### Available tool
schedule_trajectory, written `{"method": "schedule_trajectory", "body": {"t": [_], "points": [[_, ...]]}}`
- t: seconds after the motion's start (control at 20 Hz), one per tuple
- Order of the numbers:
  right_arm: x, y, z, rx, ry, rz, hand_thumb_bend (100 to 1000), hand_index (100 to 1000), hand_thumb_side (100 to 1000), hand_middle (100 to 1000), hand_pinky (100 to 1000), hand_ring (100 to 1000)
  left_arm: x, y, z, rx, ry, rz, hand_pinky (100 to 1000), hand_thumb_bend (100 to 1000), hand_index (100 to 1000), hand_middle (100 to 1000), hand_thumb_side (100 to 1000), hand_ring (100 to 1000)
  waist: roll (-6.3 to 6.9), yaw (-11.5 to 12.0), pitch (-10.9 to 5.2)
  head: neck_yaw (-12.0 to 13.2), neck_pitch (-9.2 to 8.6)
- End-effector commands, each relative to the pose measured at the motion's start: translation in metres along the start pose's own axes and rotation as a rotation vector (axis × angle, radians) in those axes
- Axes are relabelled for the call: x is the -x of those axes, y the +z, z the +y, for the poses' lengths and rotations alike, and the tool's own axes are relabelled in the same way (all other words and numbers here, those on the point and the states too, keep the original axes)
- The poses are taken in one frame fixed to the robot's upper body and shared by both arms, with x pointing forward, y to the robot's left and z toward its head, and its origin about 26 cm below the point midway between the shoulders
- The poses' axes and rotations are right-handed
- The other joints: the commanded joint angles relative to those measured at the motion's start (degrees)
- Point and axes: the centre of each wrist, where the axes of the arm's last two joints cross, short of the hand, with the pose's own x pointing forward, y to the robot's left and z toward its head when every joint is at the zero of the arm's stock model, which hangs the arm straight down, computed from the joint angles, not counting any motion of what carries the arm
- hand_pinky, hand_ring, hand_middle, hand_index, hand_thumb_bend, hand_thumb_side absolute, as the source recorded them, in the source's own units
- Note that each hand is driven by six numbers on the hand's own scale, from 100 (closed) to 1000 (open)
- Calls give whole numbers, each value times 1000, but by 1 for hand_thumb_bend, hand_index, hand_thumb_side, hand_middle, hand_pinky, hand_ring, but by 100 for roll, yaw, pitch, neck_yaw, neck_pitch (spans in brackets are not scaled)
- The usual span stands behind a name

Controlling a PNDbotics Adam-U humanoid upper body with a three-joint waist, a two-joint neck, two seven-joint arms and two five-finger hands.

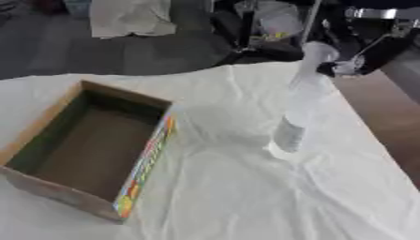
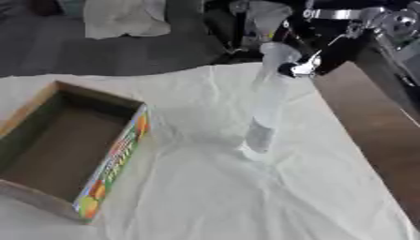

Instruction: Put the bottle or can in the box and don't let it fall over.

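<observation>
Over on the left, the open cardboard box (image 1: 86, 145) sits on the white-draped tabletop (image 1: 238, 197), colourful print on its side. Centre-right, the clear plastic bottle (image 1: 302, 103) stands upright on the cloth, well apart from the box. The right robot hand (image 2: 316, 58) is at its cap; its fingers can be made out.

bottle (image 1: 302, 105) right of box (image 1: 86, 145), both on cloth (image 1: 246, 197)

white cloth (image 1: 246, 197) covered table, wrinkled | brown tabletop (image 2: 369, 122) lay bare at right | pale crumpled sheet (image 1: 131, 18) lay on dark floor behind
</observation>
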Motion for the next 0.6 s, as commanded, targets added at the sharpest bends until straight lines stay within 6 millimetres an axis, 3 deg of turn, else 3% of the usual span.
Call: {"method": "schedule_trajectory", "body": {"t": [0.05,0.6], "points": [[-6,8,-14,27,21,5,281,683,100,629,668,581,-7,-5,-1,12,4,-28,707,410,817,822,802,822,-6,-3,-77,0,-32],[-9,7,-15,13,2,-13,256,647,100,588,629,529,-8,-6,-1,16,3,-27,708,405,817,824,806,824,-5,-3,-74,12,-43]]}}
